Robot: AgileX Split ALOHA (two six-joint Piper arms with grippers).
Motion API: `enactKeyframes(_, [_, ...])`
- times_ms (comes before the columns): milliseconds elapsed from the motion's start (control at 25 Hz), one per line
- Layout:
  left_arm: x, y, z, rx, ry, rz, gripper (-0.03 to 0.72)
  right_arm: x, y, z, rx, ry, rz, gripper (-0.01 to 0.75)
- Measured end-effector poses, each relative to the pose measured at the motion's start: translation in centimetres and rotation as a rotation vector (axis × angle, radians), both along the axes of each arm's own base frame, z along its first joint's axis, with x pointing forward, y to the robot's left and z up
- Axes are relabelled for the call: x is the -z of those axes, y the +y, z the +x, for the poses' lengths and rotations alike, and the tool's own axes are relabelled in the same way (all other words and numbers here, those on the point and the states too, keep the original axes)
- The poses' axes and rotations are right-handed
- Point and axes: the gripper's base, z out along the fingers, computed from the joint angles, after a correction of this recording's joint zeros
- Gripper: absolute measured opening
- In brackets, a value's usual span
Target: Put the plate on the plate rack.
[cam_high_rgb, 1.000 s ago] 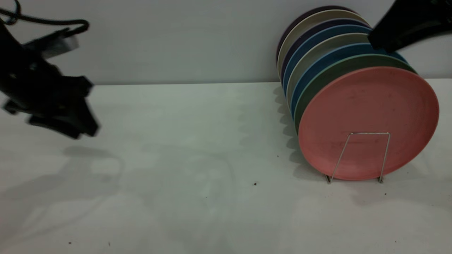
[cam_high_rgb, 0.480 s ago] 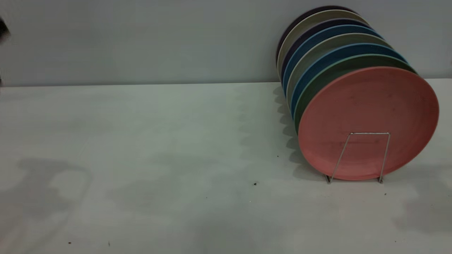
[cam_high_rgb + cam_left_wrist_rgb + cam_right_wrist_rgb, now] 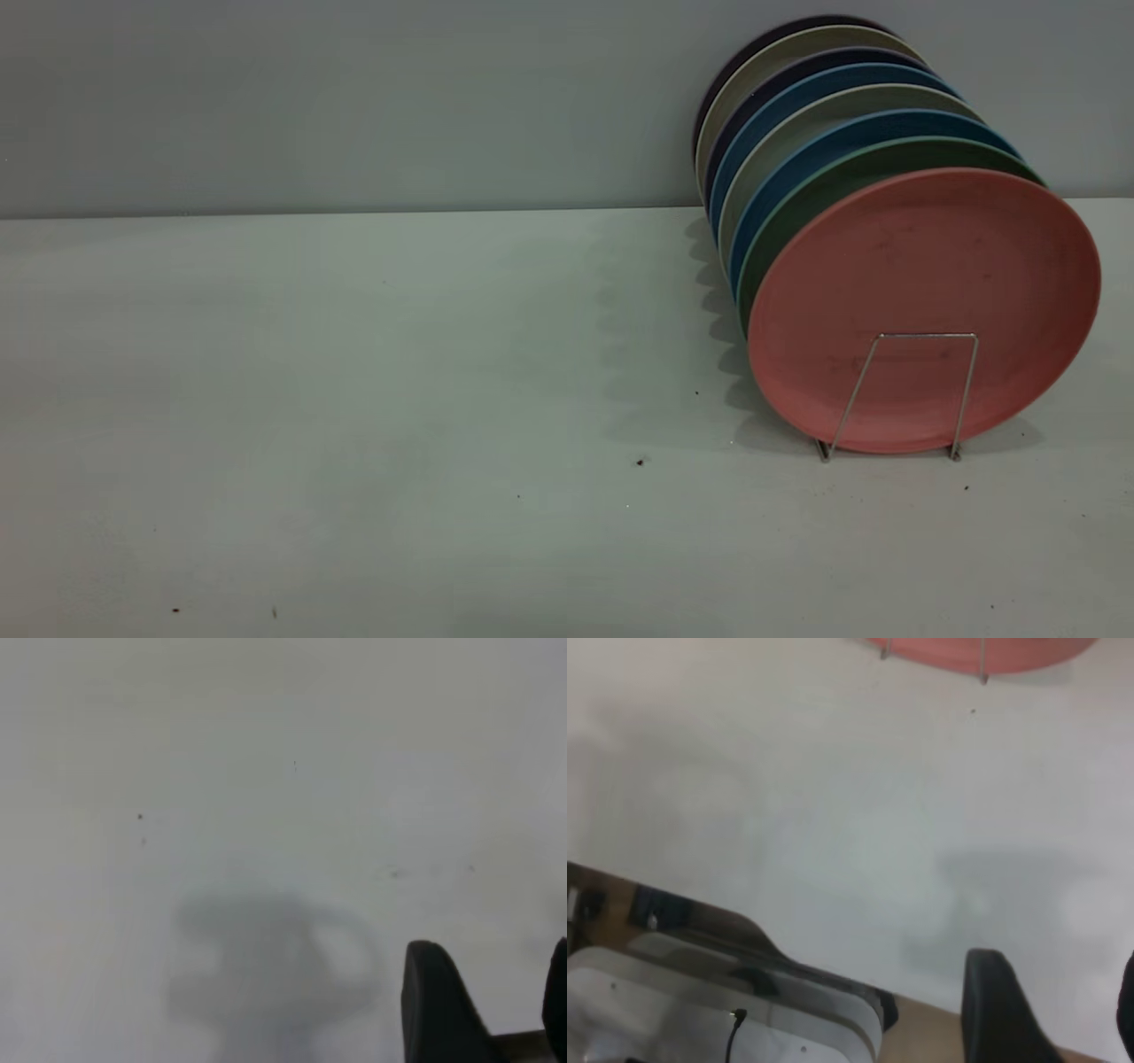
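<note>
Exterior view: pink plate (image 3: 921,292) upright in front slot of plate rack (image 3: 912,390); left gripper (image 3: 492,1010) and right gripper (image 3: 1054,1010) fingers apart, empty, above bare table (image 3: 354,399).

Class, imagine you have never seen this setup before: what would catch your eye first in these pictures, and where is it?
The salmon-pink plate stands out first: it stands on edge at the front of a row of coloured plates at the table's right, behind the front loop of the thin wire plate rack. Right behind it sit a green plate and a blue plate. Neither arm appears in the exterior view; each wrist view shows its own gripper above the bare white table.
</note>
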Motion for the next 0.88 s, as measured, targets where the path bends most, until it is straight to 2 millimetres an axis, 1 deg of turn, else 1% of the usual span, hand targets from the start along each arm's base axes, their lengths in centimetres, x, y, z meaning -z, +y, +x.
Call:
enactKeyframes(80, [-0.3,0.0,-2.5,-0.016,-0.048,-0.008,0.335,0.0,0.1,-2.1,0.0,-0.022,0.005,0.35])
enactKeyframes(200, [-0.7,-0.1,-5.8,-0.038,-0.117,-0.025,0.335,0.4,0.3,-4.7,-0.009,-0.05,0.007,0.35])
enactKeyframes(320, [-0.4,-0.1,-8.0,-0.065,-0.14,-0.035,0.335,1.2,0.4,-6.6,-0.008,-0.081,0.006,0.35])
enactKeyframes(520, [0.9,-0.1,-9.7,-0.073,-0.083,-0.033,0.335,3.7,0.4,-9.2,-0.008,-0.108,0.0,0.35])
enactKeyframes(600, [1.5,-0.1,-10.3,-0.073,-0.086,-0.034,0.335,4.8,0.3,-10.1,-0.006,-0.114,-0.015,0.35])
enactKeyframes(720, [2.5,-0.1,-11.3,-0.072,-0.099,-0.031,0.335,6.0,0.2,-11.4,-0.009,-0.155,-0.043,0.35])
enactKeyframes(880, [3.7,0.0,-12.8,-0.058,-0.14,-0.008,0.335,6.2,0.1,-12.6,-0.007,-0.249,-0.073,0.35])
